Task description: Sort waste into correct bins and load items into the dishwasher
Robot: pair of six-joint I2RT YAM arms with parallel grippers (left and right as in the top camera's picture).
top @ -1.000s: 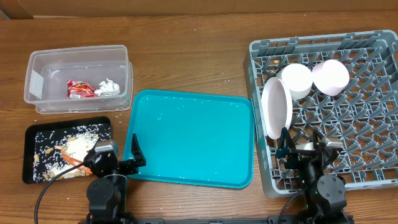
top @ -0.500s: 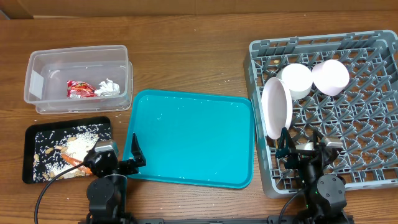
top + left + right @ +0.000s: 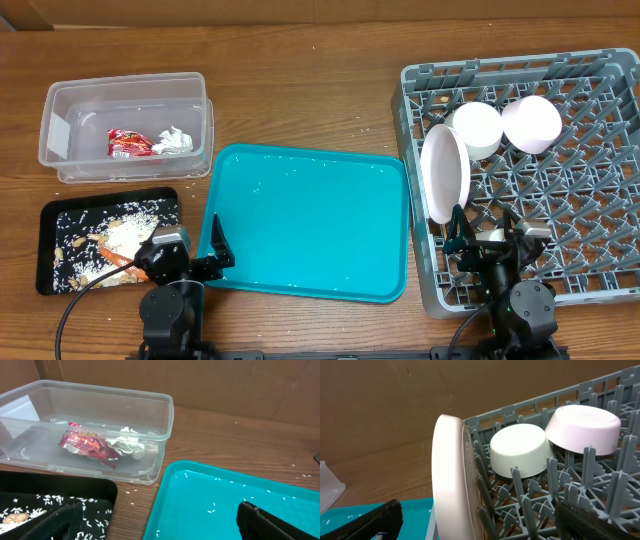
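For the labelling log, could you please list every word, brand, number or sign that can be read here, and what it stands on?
The red crinkled snack wrapper in the clear rectangular plastic tub: pale printing, too blurred to read.
The white patch on the tub's end wall: no lettering can be made out.
No other words, numbers or signs can be seen.

The clear plastic tub point(image 3: 125, 88), left, holds the red crinkled wrapper point(image 3: 127, 144) beside the crumpled white tissue point(image 3: 172, 141); the flat black tray point(image 3: 43, 250) lies before it; the teal tray point(image 3: 310, 220) centre; the grey dish rack point(image 3: 590, 230), right, holds the round white plate point(image 3: 445, 173), seemingly upright, left of two white bowls point(image 3: 476, 128) point(image 3: 531, 123).
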